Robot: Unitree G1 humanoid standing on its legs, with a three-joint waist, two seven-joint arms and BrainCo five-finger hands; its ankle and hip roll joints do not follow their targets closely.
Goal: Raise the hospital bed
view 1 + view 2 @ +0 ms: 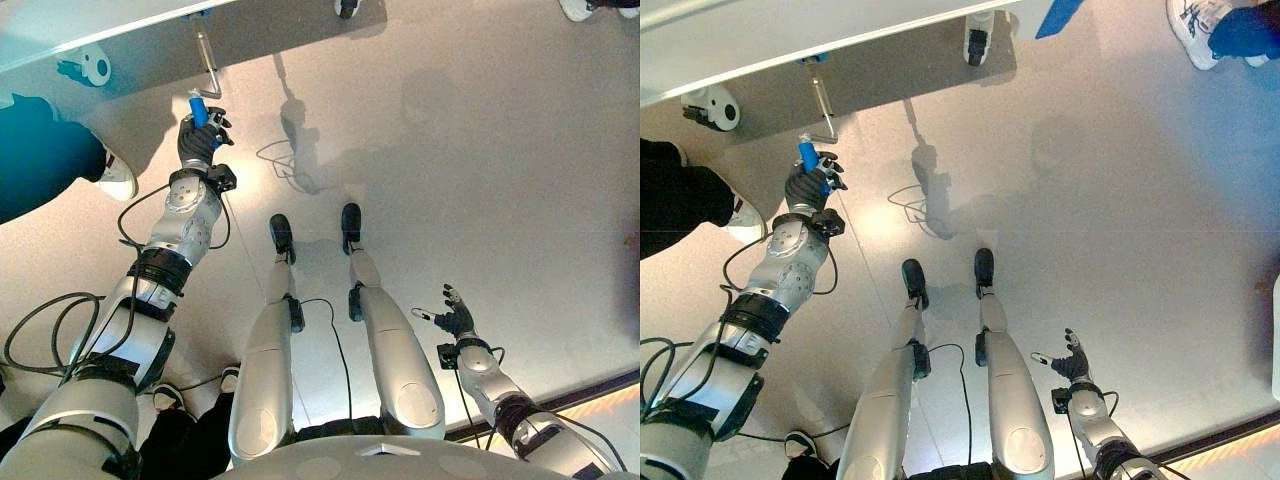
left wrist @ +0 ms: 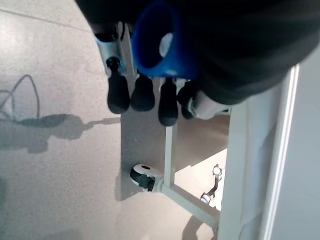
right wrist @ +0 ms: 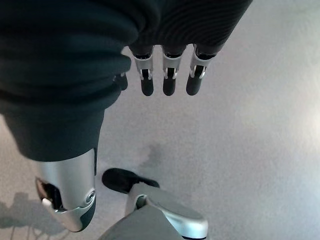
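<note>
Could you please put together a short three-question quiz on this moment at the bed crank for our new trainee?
1. True or false: the left hand is closed round the blue crank handle.
2. The right hand is: A) on the crank, B) open and holding nothing, low at the robot's side, C) pressing the bed frame.
3. Fill in: beside the person's white shoe, under the bed, stands a bed ____.

Key: 1 true; 2 B; 3 caster.

White sneaker (image 1: 1191,28), grey floor (image 1: 480,150)
</note>
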